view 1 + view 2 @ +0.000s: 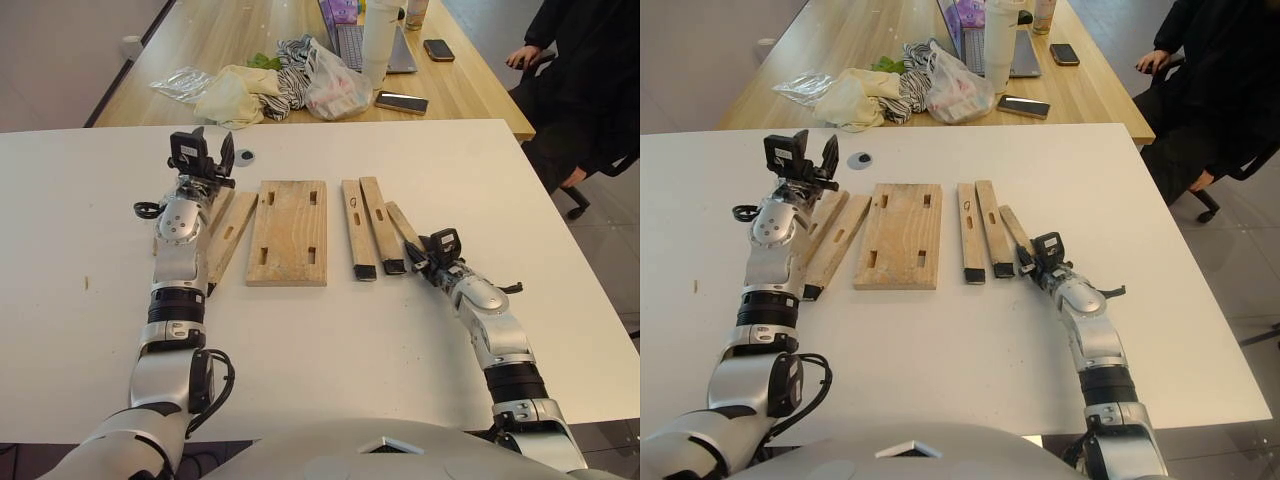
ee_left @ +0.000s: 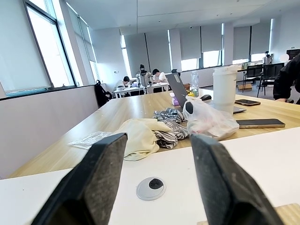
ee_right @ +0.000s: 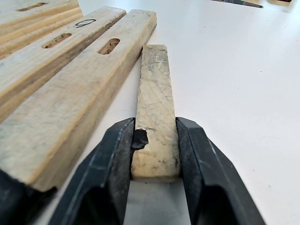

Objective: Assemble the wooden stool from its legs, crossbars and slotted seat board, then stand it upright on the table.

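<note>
Thin pale wooden crossbar [image 3: 154, 103] — near end clamped between the fingers of the right gripper [image 3: 155, 125], long axis running straight ahead of it | two thicker slotted wooden legs [image 3: 70, 79] just beside, on that gripper's left | left gripper [image 2: 158, 140] partly open, empty, well apart.

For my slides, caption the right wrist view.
Right end effector grips the end of a thin wooden crossbar lying beside a slotted leg.
</note>
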`<move>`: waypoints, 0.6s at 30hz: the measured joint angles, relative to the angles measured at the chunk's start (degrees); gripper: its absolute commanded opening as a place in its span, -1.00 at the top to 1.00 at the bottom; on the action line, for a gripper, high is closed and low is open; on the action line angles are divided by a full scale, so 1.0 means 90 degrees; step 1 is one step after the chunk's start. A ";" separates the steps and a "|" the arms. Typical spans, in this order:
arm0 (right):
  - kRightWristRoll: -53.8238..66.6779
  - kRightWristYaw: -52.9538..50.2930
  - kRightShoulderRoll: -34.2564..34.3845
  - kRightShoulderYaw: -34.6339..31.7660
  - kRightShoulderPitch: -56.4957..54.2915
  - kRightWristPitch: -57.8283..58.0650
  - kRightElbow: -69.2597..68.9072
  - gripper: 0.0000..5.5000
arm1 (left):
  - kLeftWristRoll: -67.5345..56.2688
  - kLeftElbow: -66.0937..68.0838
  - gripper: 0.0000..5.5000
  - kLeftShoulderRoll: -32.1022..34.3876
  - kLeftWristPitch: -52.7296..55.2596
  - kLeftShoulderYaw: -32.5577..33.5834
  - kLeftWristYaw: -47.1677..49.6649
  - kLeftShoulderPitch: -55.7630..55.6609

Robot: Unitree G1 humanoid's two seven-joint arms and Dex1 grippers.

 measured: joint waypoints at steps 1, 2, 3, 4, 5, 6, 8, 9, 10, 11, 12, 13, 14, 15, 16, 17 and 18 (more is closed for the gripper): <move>0.0004 -0.0009 0.0000 -0.0016 -0.0003 0.0000 0.0002 0.52 | -0.0016 -0.0007 0.10 -0.0005 0.0034 0.0000 -0.0020 0.0000; 0.0007 -0.0030 0.0001 -0.0045 -0.0004 0.0003 0.0004 0.52 | -0.0039 -0.0028 0.10 -0.0011 0.0085 0.0000 -0.0039 0.0000; 0.0011 -0.0110 -0.0001 -0.0137 -0.0008 0.0015 0.0014 0.52 | -0.0107 -0.0092 0.10 -0.0025 0.0129 -0.0004 -0.0082 0.0000; 0.0016 -0.0153 -0.0003 -0.0201 -0.0016 0.0010 0.0024 0.52 | -0.0138 -0.0142 0.10 -0.0034 0.0163 -0.0009 -0.0129 0.0000; 0.0021 -0.0190 -0.0009 -0.0263 -0.0028 0.0014 0.0029 0.52 | -0.0210 -0.0238 0.10 -0.0060 0.0267 -0.0028 -0.0194 0.0001; 0.0032 -0.0253 -0.0005 -0.0327 -0.0032 0.0015 0.0028 0.52 | -0.0276 -0.0330 0.10 -0.0114 0.0401 -0.0057 -0.0293 0.0002; 0.0108 -0.0287 0.0001 -0.0435 -0.0104 0.0018 -0.0062 0.52 | -0.0287 -0.0456 0.10 -0.0167 0.0533 -0.0170 -0.0405 0.0009; 0.0139 -0.0287 0.0004 -0.0452 -0.0168 0.0016 -0.0116 0.52 | -0.0346 -0.0508 0.10 -0.0208 0.0598 -0.0185 -0.0452 0.0010; 0.0205 -0.0275 0.0013 -0.0456 -0.0259 -0.0004 -0.0276 0.52 | -0.0554 -0.0643 0.10 -0.0321 0.0842 -0.0197 -0.0556 0.0020; 0.0269 -0.0248 0.0034 -0.0444 -0.0335 -0.0045 -0.0486 0.52 | -0.0911 -0.0866 0.10 -0.0456 0.1309 -0.0219 -0.0751 0.0054; 0.0305 -0.0168 0.0049 -0.0414 -0.0416 -0.0069 -0.0657 0.52 | -0.1272 -0.1091 0.10 -0.0610 0.1778 -0.0249 -0.0926 0.0112; 0.0365 -0.0102 0.0076 -0.0364 -0.0458 -0.0120 -0.0830 0.52 | -0.1620 -0.1319 0.10 -0.0738 0.2275 -0.0289 -0.1101 0.0182; 0.0427 -0.0003 0.0173 -0.0259 -0.0477 -0.0195 -0.1007 0.52 | -0.2113 -0.1589 0.10 -0.0900 0.2900 -0.0300 -0.1231 0.0259; 0.0429 0.0094 0.0262 -0.0095 -0.0471 -0.0264 -0.1153 0.52 | -0.2621 -0.1860 0.10 -0.1045 0.3534 -0.0276 -0.1282 0.0307; 0.0430 0.0181 0.0266 0.0045 -0.0471 -0.0293 -0.1259 0.52 | -0.2966 -0.2042 0.10 -0.1140 0.3990 -0.0250 -0.1287 0.0342; 0.0430 0.0312 0.0270 0.0198 -0.0471 -0.0342 -0.1454 0.52 | -0.3495 -0.2295 0.10 -0.1290 0.4654 -0.0154 -0.1245 0.0390; 0.0430 0.0404 0.0272 0.0320 -0.0469 -0.0386 -0.1602 0.52 | -0.3863 -0.2427 0.10 -0.1394 0.5137 -0.0026 -0.1079 0.0401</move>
